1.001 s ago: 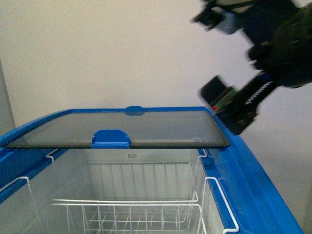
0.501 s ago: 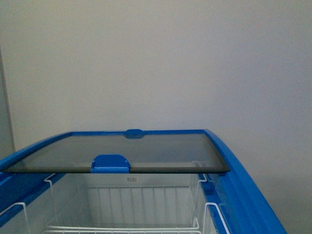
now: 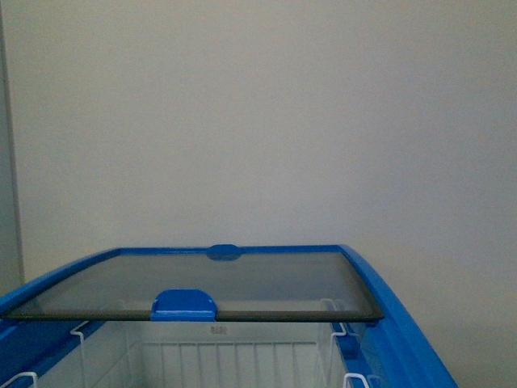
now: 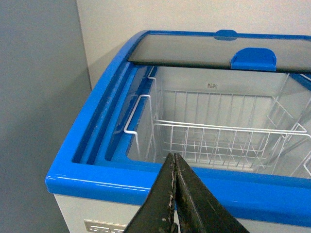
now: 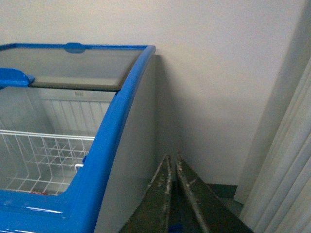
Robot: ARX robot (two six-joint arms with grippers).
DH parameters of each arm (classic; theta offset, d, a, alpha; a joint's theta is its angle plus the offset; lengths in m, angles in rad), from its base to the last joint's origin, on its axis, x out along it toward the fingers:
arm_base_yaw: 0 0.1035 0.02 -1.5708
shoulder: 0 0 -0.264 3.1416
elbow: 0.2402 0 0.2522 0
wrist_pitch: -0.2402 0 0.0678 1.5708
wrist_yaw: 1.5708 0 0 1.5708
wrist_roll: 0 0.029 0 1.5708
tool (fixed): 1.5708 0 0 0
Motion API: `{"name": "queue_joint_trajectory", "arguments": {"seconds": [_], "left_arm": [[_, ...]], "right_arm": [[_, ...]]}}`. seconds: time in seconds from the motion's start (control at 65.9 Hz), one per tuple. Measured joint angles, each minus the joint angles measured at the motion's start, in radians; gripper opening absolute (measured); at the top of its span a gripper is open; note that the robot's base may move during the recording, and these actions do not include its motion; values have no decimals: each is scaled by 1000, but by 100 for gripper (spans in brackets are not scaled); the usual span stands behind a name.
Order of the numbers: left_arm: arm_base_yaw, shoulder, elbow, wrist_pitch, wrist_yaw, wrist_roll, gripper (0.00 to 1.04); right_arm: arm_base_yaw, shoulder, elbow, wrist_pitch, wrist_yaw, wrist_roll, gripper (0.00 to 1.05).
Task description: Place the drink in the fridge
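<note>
The fridge (image 3: 388, 311) fills the lower part of the front view, its blue rim curving away toward a plain pale wall (image 3: 258, 121). The glass lid (image 3: 202, 279) is slid to the far end and covers only the back of the opening; a blue handle (image 3: 184, 305) sits on its near edge and a second blue handle (image 3: 223, 251) on its far edge. Neither arm shows in this view.

In the left wrist view the left gripper (image 4: 175, 194) hangs just outside the near blue rim of the fridge (image 4: 97, 179), toward its left corner, with its two dark fingers pressed together tip to tip and nothing between them. Beyond it, inside the open part, white wire baskets (image 4: 218, 141) hang from the rim, and they look bare. A grey surface (image 4: 39, 121) stands to the left of the fridge.

In the right wrist view the right gripper (image 5: 172, 194) is outside the fridge (image 5: 116, 131), off its right side wall, with its fingers almost meeting and nothing gripped. A pale curtain (image 5: 286, 170) hangs further right.

Part of a reddish item, likely the drink, can be seen in the right wrist view, at the bottom of the basket near the front rim.
</note>
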Motion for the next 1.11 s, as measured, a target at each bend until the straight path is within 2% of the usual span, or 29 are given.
{"name": "queue_joint_trajectory", "arguments": {"seconds": [0.091,0.182,0.258,1.107], "left_arm": [[0,0,0,0,0,0,3],[0,0,0,0,0,0,3],[0,0,0,0,0,0,3],[0,0,0,0,0,0,3]], "right_arm": [[-36,-19,-28,4,-41,-3,3],[-152,-45,-54,6,-168,-4,3],[-185,-59,-69,13,-173,-3,3],[-193,-165,-188,37,-185,-5,3]]}}
